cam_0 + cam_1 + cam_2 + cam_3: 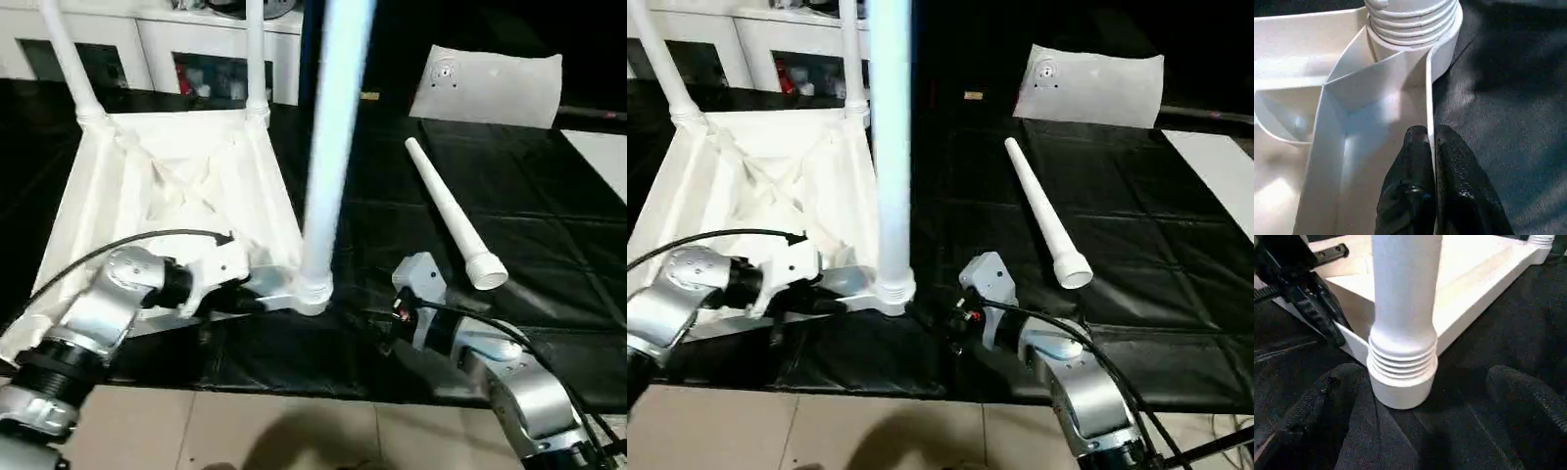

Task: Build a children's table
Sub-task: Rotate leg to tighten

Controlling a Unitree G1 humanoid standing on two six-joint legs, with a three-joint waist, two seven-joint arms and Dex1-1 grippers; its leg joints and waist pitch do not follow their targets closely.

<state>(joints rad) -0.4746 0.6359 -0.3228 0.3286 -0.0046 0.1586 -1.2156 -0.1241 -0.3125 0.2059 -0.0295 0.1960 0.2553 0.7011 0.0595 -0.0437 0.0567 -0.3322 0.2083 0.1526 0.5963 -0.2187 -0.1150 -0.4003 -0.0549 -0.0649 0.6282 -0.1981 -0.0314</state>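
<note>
The children's table lies upside down on a black mat, its ribbed underside (176, 186) facing up. Two legs (69, 59) (256, 59) stand in the far corner sockets. A third leg (333, 147) stands in the near right socket (1400, 382). Another leg (451, 211) lies loose on the mat to the right. My left gripper (1431, 134) is shut on the table top's thin rim (1428, 88), just beside the near right socket. My right gripper (1425, 372) is open low at that socket, one finger (1327, 406) on each side of it and neither touching.
A flat whitish plastic bag (487, 86) lies at the back right of the mat. White cabinets (196, 49) stand behind the table. A pale sheet (602, 157) shows at the right edge. The mat's front edge meets tiled floor (245, 431) close to my arms.
</note>
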